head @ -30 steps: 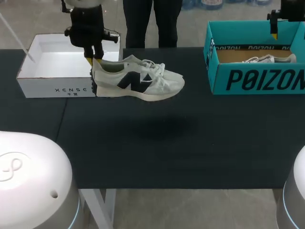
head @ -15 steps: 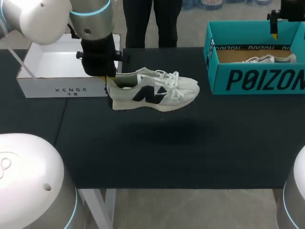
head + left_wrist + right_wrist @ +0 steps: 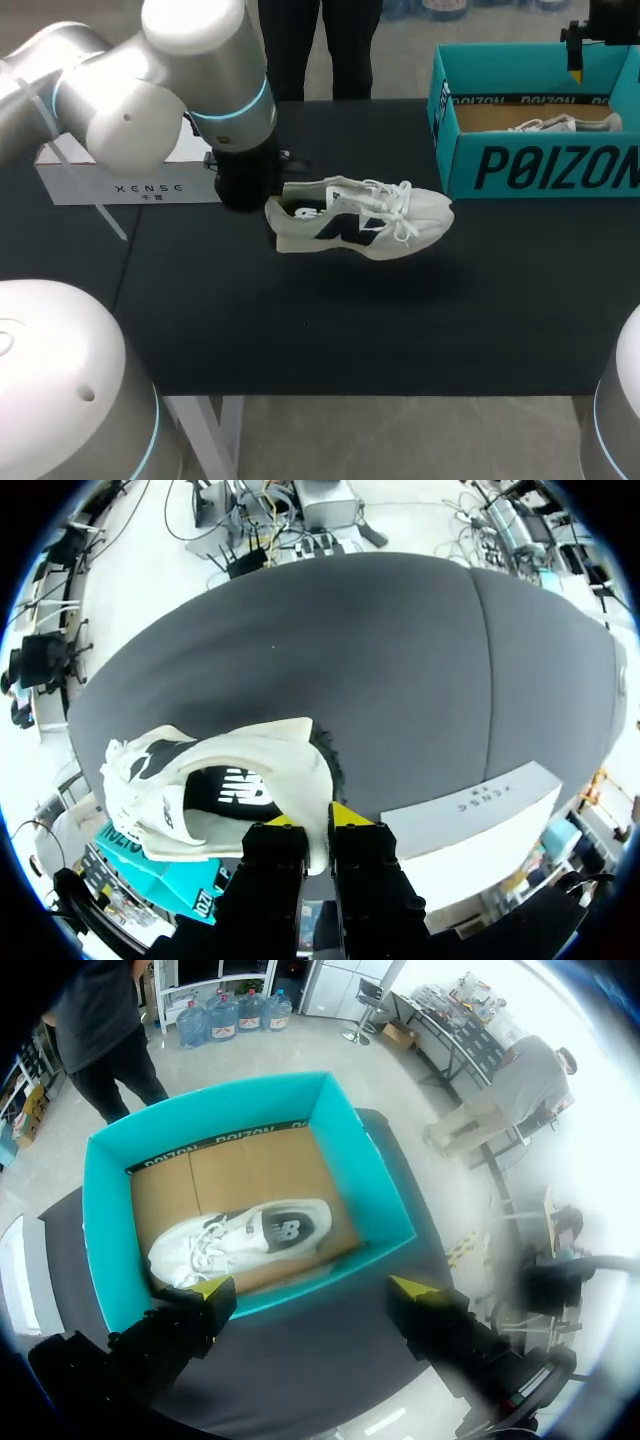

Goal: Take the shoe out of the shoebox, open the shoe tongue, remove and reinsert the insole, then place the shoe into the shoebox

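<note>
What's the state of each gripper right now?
Left gripper: shut on the heel of the white sneaker.
Right gripper: open, empty, above the teal shoebox.

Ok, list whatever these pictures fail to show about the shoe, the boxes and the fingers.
- Head view: the left arm covers the inside of the white box; the left gripper's fingers are hidden at the heel of the shoe.
- Head view: the top edge cuts off the right gripper; the front wall of the teal box hides part of the second shoe.
- Left wrist view: the sole's underside faces away.
</note>
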`<action>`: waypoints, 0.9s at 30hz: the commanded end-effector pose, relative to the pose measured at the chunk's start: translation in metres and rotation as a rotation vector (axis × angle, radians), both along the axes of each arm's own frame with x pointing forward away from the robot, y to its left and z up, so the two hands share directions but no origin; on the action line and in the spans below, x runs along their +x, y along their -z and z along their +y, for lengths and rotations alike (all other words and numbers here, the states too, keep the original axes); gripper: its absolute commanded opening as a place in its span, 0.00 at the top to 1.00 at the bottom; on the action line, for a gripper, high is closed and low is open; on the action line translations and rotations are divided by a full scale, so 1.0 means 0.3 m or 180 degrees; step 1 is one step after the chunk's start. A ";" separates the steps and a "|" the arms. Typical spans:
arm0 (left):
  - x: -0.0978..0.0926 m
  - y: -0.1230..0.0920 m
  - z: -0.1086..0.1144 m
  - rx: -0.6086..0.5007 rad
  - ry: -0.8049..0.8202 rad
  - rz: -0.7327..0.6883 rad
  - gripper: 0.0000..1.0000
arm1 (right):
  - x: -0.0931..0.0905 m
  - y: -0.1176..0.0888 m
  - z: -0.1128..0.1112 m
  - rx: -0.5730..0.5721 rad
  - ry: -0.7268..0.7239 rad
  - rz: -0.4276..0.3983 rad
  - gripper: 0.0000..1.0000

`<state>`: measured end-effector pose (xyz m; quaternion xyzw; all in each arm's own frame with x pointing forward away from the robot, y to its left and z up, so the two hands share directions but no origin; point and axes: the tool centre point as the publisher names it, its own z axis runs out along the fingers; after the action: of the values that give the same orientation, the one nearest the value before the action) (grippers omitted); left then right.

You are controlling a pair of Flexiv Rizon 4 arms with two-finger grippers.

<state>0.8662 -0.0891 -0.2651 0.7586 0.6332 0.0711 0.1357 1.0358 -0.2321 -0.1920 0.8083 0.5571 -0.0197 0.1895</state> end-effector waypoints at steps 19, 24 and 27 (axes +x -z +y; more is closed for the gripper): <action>-0.025 0.225 -0.167 0.0152 -0.0133 0.0404 1.00 | -0.002 0.000 0.000 0.0000 0.0001 -0.0005 0.00; -0.027 0.236 -0.168 0.0163 -0.0141 0.0413 1.00 | -0.002 0.000 0.000 0.0000 0.0001 -0.0005 0.00; -0.024 0.244 -0.164 0.0190 -0.0150 0.0379 1.00 | -0.002 0.000 0.000 0.0000 0.0001 -0.0005 0.00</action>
<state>0.8587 -0.1374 -0.3373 0.7506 0.6552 0.0453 0.0725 1.0358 -0.2322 -0.1920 0.8083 0.5571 -0.0197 0.1895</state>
